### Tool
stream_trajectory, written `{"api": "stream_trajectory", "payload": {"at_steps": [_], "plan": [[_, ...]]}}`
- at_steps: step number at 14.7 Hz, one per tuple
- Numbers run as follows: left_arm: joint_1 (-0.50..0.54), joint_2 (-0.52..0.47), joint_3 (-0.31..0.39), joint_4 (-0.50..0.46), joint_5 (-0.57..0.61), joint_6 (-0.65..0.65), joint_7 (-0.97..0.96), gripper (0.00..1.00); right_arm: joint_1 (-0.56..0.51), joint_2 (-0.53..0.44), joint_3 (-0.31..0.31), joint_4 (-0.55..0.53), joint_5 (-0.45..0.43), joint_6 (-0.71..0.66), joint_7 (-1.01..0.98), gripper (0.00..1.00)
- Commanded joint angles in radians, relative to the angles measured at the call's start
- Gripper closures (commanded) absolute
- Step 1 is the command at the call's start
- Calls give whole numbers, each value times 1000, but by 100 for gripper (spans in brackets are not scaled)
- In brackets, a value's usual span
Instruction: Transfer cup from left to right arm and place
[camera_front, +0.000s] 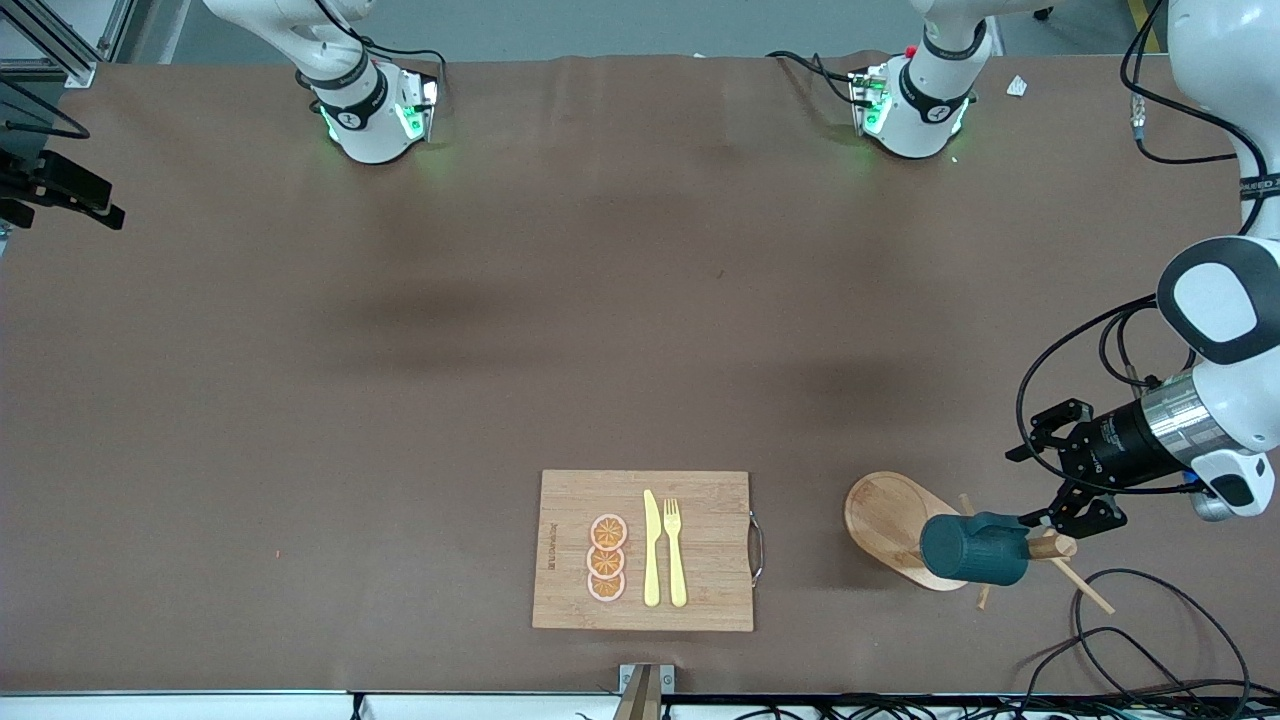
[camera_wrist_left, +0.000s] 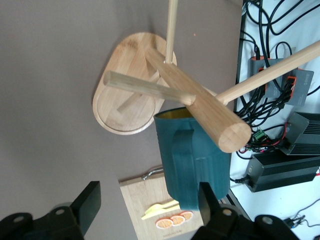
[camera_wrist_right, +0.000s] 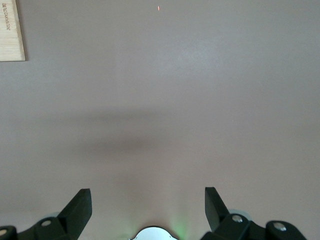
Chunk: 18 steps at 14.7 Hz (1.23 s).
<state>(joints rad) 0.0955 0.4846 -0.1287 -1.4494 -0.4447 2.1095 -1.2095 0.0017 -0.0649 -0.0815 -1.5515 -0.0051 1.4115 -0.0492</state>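
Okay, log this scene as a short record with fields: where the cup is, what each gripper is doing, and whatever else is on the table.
cup: teal cup hanging on a peg of the wooden mug tree, toward the left arm's end of the table
left gripper: open, beside the cup, not gripping it
right gripper: open, over bare table; arm waits
handover: not yet begun
other items: cutting board with knife, fork and three orange slices
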Motion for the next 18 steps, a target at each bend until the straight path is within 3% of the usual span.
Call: {"api": "stream_trajectory", "payload": {"at_steps": [1, 7, 18], "plan": [[0, 11, -5, 17, -22, 4, -16, 13, -5, -10, 8, -4, -4, 0, 0, 0], [-2, 34, -5, 21, -17, 55, -13, 19, -5, -12, 8, -4, -4, -2, 0, 0], [1, 58, -5, 43, -26, 92, -13, 42, -6, -10, 6, -4, -4, -2, 0, 0]]}}
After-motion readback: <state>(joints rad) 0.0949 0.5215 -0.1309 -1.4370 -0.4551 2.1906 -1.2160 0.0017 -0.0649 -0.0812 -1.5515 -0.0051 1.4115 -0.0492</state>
